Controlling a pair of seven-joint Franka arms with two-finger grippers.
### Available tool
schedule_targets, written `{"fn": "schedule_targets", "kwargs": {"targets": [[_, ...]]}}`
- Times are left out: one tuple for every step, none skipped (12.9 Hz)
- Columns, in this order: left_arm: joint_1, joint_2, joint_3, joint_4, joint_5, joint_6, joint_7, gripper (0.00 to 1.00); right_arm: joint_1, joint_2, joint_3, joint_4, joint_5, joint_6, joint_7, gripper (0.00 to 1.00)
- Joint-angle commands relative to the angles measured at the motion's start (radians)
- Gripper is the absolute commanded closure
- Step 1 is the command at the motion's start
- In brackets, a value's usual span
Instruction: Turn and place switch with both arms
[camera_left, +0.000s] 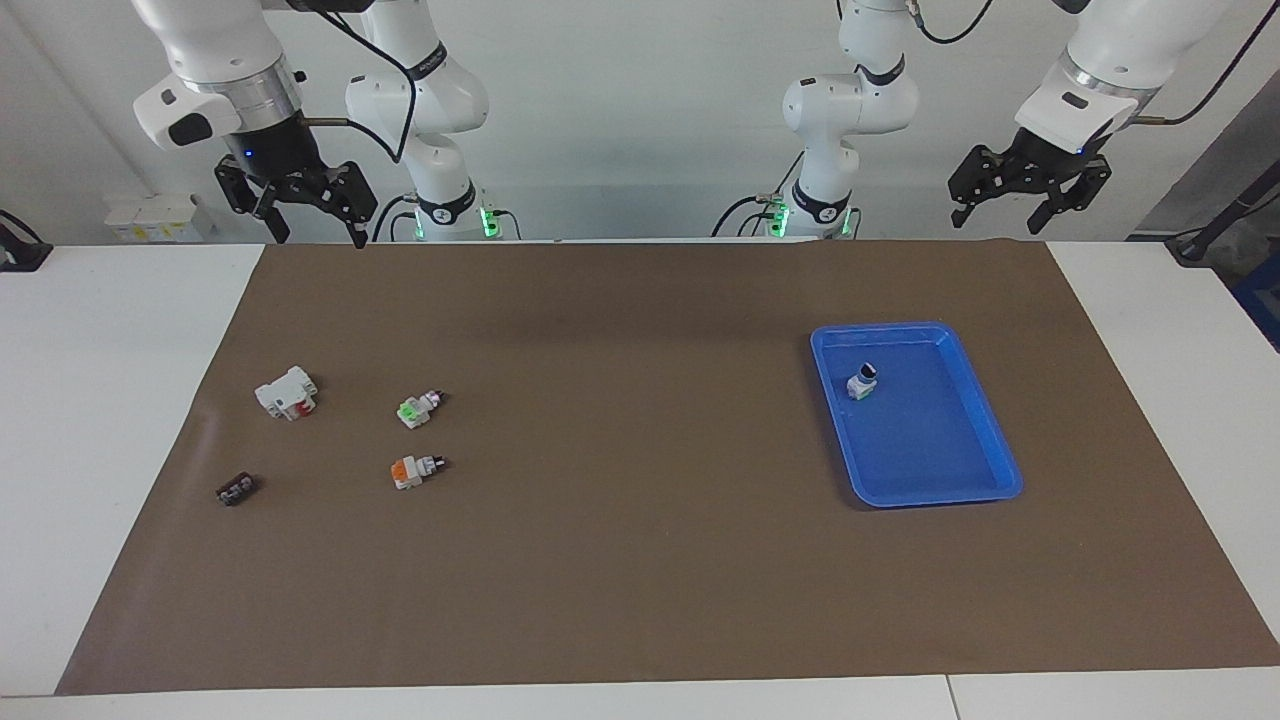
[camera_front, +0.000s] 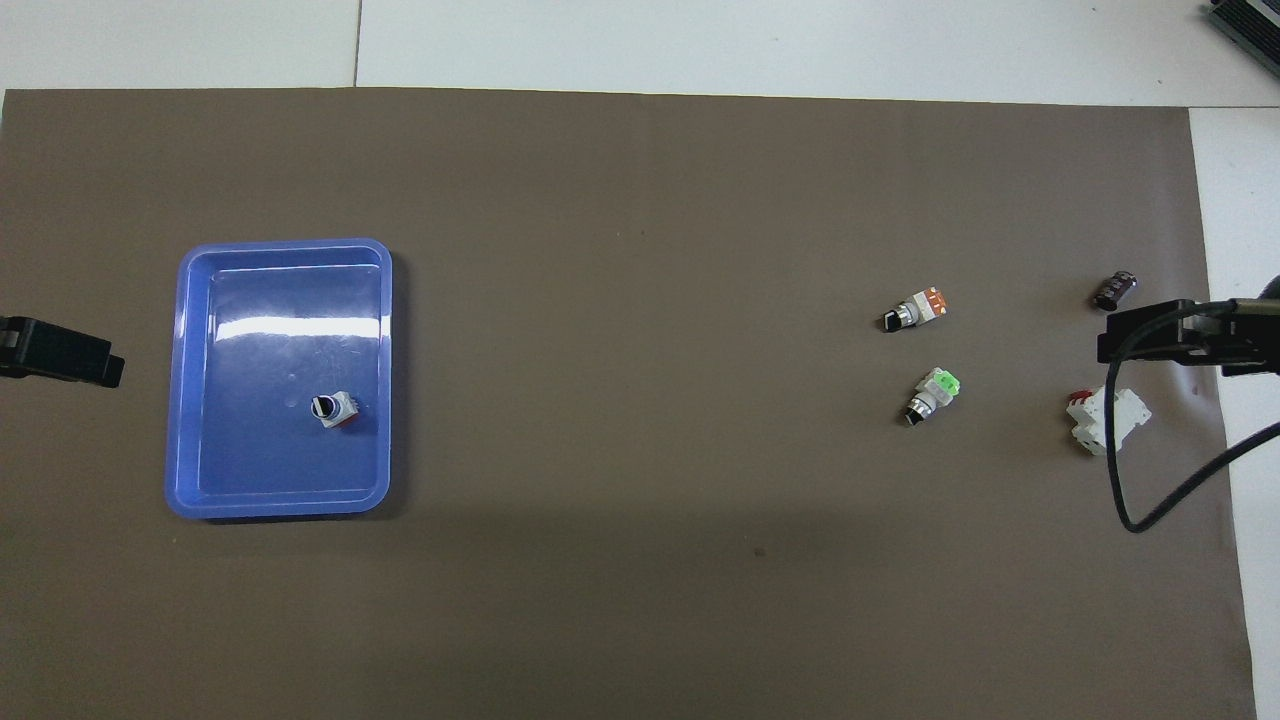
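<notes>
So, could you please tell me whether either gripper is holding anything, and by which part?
Nothing is held: the left gripper and right gripper hang open and empty.

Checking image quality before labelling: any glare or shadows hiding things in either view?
Overhead view: a white glare streak on the glossy blue plastic tray, hiding nothing. Facing view: the tray shows only a faint sheen; the small white orange-ended switch casts a slight shadow.

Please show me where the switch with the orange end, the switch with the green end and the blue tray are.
Orange-ended switch (camera_left: 405, 472), facing view, orange block.
Green-ended switch (camera_left: 409, 411), facing view, green end.
Blue tray (camera_left: 935, 498), facing view, rim farthest from the robots.
</notes>
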Motion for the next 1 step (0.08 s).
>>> {"fn": "schedule_targets", "kwargs": {"targets": [[-0.003,-0.004,0.002,0.013,0.029,-0.024,-0.009,0.00,-0.003,-0.012,-0.001,-0.004,-0.002,-0.012,-0.024,0.00]]}}
